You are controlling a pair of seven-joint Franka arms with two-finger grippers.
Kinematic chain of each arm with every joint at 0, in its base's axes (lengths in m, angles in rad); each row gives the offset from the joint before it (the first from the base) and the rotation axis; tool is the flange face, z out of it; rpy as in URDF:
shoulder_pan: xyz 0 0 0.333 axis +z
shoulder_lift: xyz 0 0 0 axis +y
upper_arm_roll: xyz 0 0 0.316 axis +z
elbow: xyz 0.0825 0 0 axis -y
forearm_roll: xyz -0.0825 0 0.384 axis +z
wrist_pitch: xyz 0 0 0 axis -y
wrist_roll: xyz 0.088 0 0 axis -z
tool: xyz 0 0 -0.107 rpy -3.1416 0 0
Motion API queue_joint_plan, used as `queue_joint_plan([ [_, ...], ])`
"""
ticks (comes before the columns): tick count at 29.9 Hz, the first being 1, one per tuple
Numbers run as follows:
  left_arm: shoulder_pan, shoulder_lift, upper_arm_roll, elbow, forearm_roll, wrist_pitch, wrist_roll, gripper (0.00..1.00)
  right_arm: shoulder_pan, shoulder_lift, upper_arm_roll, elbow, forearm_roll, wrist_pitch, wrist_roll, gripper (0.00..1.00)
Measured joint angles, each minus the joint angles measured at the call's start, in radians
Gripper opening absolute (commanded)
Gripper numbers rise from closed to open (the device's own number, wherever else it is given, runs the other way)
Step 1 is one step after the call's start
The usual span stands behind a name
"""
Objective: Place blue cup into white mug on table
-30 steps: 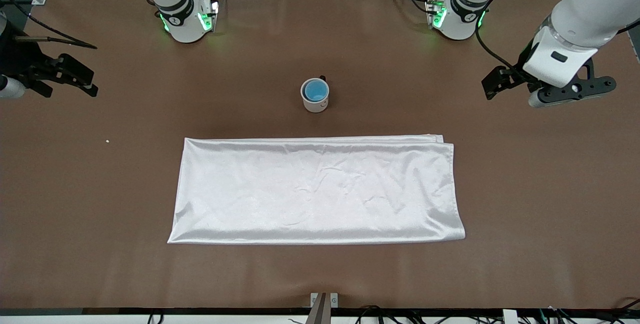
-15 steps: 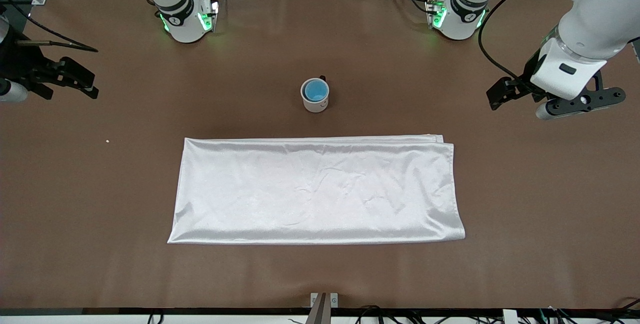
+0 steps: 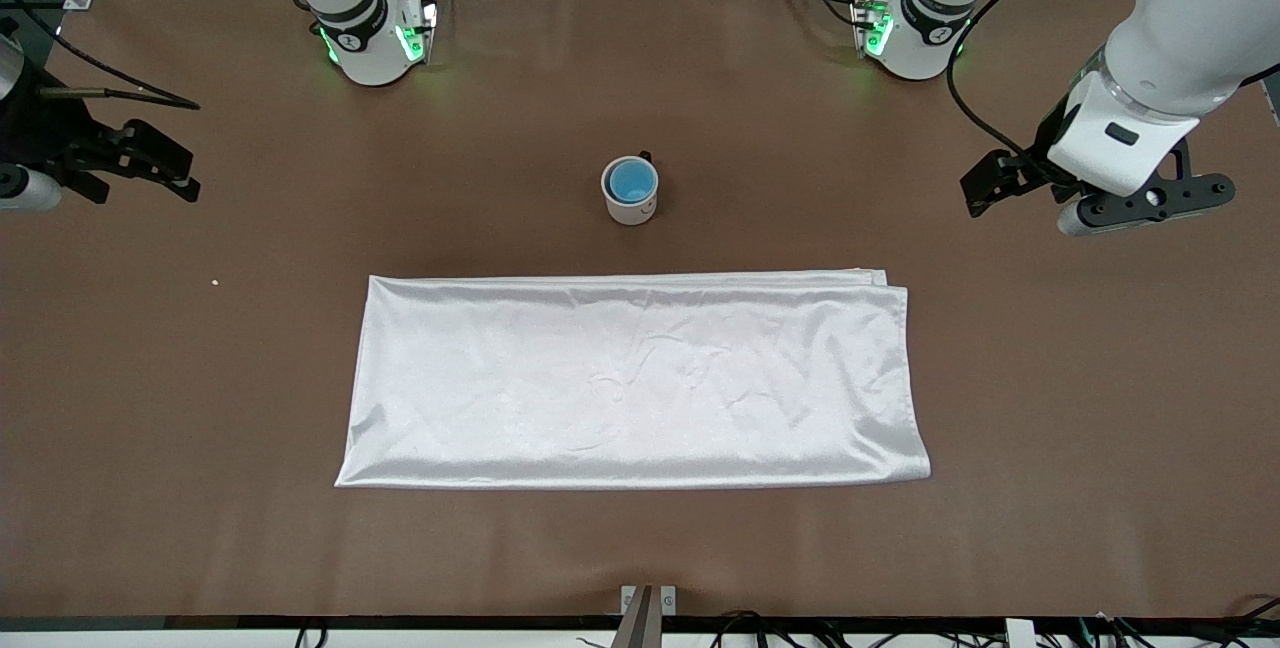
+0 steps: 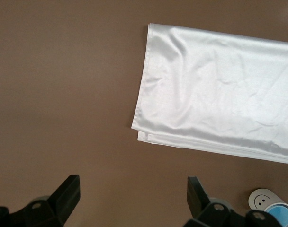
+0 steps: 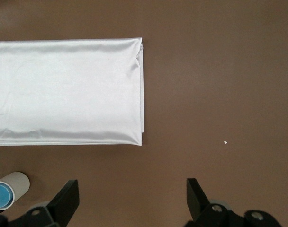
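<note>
The blue cup (image 3: pixel 630 181) sits inside the white mug (image 3: pixel 633 209), which stands upright on the brown table (image 3: pixel 1050 378) near its middle. The black handle (image 3: pixel 646 156) points toward the robots' bases. My left gripper (image 3: pixel 990 183) is open and empty over bare table toward the left arm's end, well apart from the mug. My right gripper (image 3: pixel 165 168) is open and empty over bare table at the right arm's end. In the left wrist view my gripper (image 4: pixel 133 189) is open, with mug (image 4: pixel 260 198) and cup (image 4: pixel 281 215) at the edge. In the right wrist view my gripper (image 5: pixel 133 191) is open, with mug (image 5: pixel 20 181) and cup (image 5: pixel 1 195).
A folded white shiny cloth (image 3: pixel 630 378) lies flat, nearer to the front camera than the mug; it also shows in the left wrist view (image 4: pixel 220 94) and the right wrist view (image 5: pixel 63 90). A tiny white crumb (image 3: pixel 215 282) lies toward the right arm's end.
My left gripper has drifted a little over the table near the left arm's end and stays open. My right gripper has shifted slightly. The mug with the cup in it has not moved.
</note>
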Motion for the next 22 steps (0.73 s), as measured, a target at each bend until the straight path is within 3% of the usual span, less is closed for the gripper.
queue_joint_plan([
  [22,0.003,0.0,-0.011,0.0,0.0,0.0,0.15,1.0,-0.001,0.023,0.0,0.0,-0.002,0.002,0.0,1.0],
])
